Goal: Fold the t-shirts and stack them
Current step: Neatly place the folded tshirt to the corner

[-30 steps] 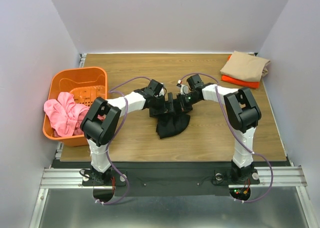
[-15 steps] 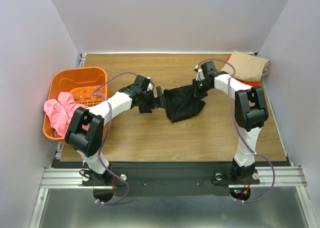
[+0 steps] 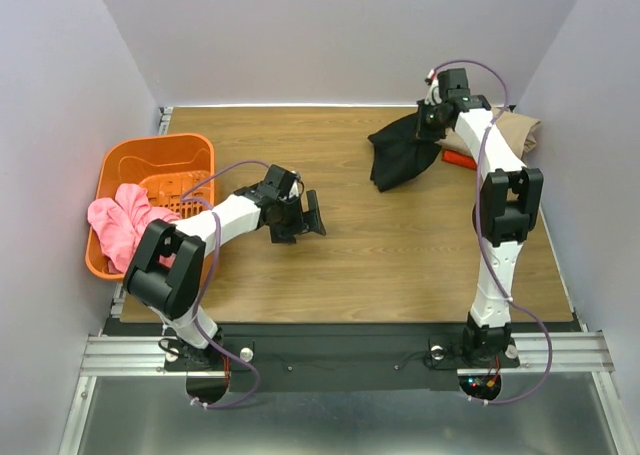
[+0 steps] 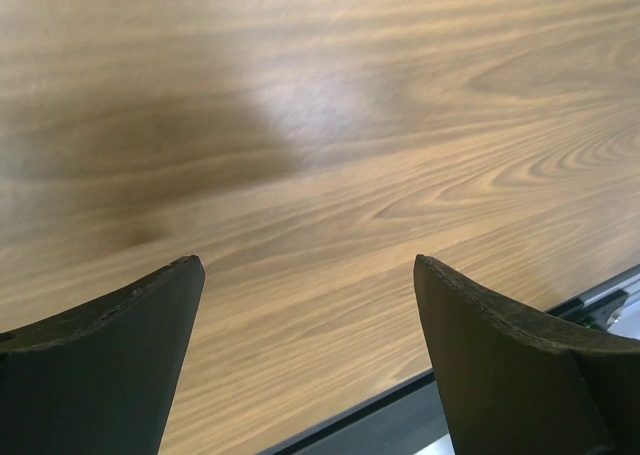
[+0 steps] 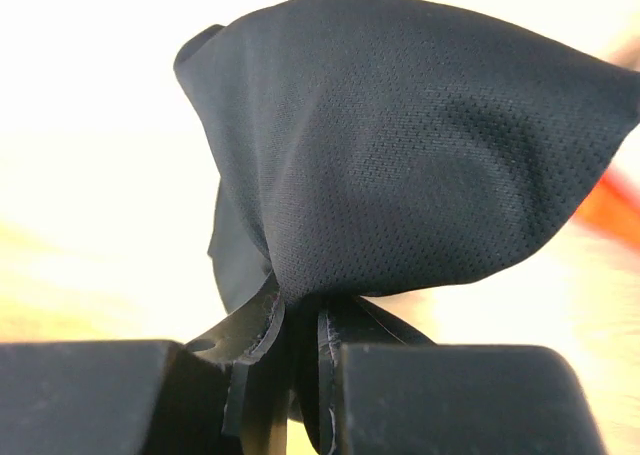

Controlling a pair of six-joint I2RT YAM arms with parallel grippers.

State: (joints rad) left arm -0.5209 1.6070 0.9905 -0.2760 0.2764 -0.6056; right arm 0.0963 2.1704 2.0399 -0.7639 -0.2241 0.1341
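My right gripper is shut on the folded black t-shirt and holds it off the table at the back right, next to the stack. In the right wrist view the black cloth bunches out from between the shut fingers. The tan t-shirt lies folded on the bright orange t-shirt in the back right corner, partly hidden by my right arm. My left gripper is open and empty, low over the bare wood left of centre; its view shows only wood between the fingers.
A rigid orange plastic basket stands at the left edge with pink cloth spilling over its left side. White walls close in the back and sides. The table's near edge shows in the left wrist view.
My right gripper has carried the black t-shirt from the table's middle up and back to the right, beside the stack. My left gripper has drawn back left.
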